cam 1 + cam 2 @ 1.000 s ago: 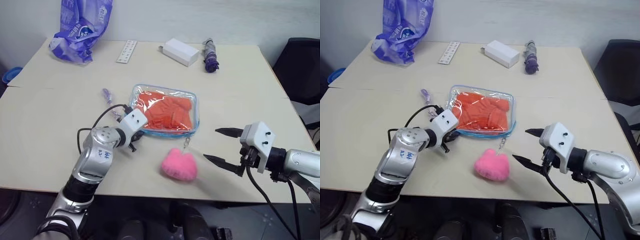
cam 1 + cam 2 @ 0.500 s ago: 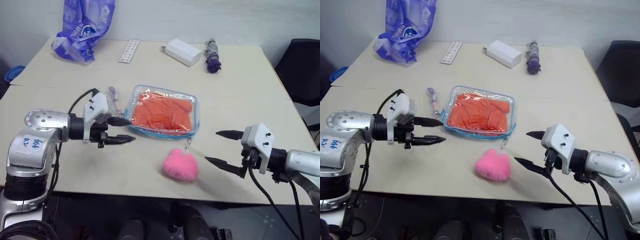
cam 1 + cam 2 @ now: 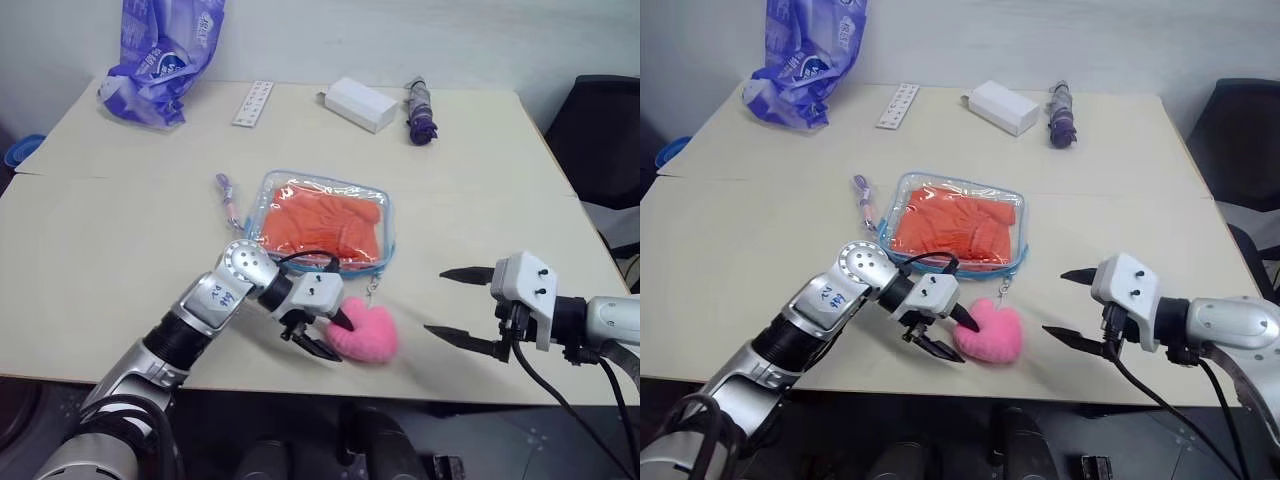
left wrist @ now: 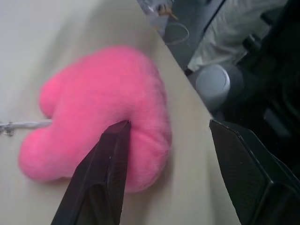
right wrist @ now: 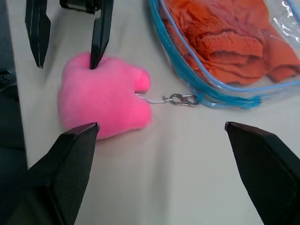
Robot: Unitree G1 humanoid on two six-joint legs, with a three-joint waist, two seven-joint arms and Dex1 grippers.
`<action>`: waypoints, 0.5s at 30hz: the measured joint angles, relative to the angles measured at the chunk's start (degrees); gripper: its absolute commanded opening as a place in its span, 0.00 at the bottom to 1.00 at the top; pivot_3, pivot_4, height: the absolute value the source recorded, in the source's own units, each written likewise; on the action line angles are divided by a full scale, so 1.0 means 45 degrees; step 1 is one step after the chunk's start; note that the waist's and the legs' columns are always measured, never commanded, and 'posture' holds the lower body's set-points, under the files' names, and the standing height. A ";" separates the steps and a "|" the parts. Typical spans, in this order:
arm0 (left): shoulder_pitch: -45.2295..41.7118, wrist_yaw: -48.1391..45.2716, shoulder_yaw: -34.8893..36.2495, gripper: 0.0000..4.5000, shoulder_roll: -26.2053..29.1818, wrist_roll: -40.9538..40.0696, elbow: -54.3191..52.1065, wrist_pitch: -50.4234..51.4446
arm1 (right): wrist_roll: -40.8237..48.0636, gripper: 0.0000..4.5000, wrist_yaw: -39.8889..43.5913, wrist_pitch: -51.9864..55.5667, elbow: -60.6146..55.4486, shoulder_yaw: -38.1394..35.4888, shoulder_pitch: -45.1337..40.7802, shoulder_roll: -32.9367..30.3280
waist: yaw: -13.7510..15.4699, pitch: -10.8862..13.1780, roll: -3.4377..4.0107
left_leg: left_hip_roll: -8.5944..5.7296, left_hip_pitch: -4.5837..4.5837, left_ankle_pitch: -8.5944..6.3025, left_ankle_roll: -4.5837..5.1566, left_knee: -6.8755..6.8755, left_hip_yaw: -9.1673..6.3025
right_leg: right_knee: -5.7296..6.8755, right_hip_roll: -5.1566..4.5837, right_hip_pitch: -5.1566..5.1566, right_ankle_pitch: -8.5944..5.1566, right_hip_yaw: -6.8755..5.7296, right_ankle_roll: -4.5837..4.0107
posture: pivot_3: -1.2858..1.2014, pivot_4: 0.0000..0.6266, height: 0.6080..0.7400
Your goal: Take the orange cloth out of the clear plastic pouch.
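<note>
On the tabletop point(image 3: 120, 260), the orange cloth point(image 3: 322, 226) lies sealed in the clear plastic pouch point(image 3: 385, 232) — left end effector point(image 3: 325, 335) released, one finger against the pink plush point(image 3: 365, 332), right end effector point(image 3: 462, 305) spread empty — so extraction appears unstarted; next, grasp the plush.

Clear plastic pouch point(image 3: 325, 222) lies flat mid-tabletop point(image 3: 120, 250), blue edging and zipper, rounded corners, shiny wrinkled film. Orange cloth point(image 3: 320, 225) is inside it, bunched in folds, filling most of the interior. Pouch looks zipped shut; a small metal clasp hangs off its near corner.
</note>
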 measured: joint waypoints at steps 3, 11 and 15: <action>-0.0155 0.0745 0.0000 0.50 -0.0399 0.0558 0.0562 -0.1084 | -0.1862 1.00 -0.0476 -0.1476 0.1127 0.1647 -0.1298 0.0207 | 0.0017 0.0000 0.0000 | 0.0002 0.0003 0.0000 0.0005 -0.0004 0.0002 | -0.0010 -0.0010 -0.0006 0.0004 0.0014 0.0007 | 0.52 0.24 1.00; 0.0149 0.0645 0.0417 0.01 0.0449 0.0609 0.0573 -0.1775 | -0.5590 1.00 -0.0751 -0.5392 0.4665 0.4798 -0.4269 0.1580 | -0.0081 0.0000 0.0006 | 0.0024 -0.0012 0.0003 0.0002 -0.0002 0.0006 | 0.0023 0.0009 -0.0015 0.0003 -0.0007 0.0001 | 0.52 0.24 1.00; 0.0520 0.0834 0.0751 0.00 0.0681 0.0538 0.0168 -0.1250 | -0.6546 0.92 -0.0784 -0.6814 0.6536 0.5570 -0.5486 0.2300 | -0.0082 0.0000 0.0005 | 0.0030 -0.0014 0.0004 0.0004 0.0004 0.0005 | 0.0024 -0.0001 -0.0015 0.0004 -0.0014 0.0002 | 0.52 0.24 1.00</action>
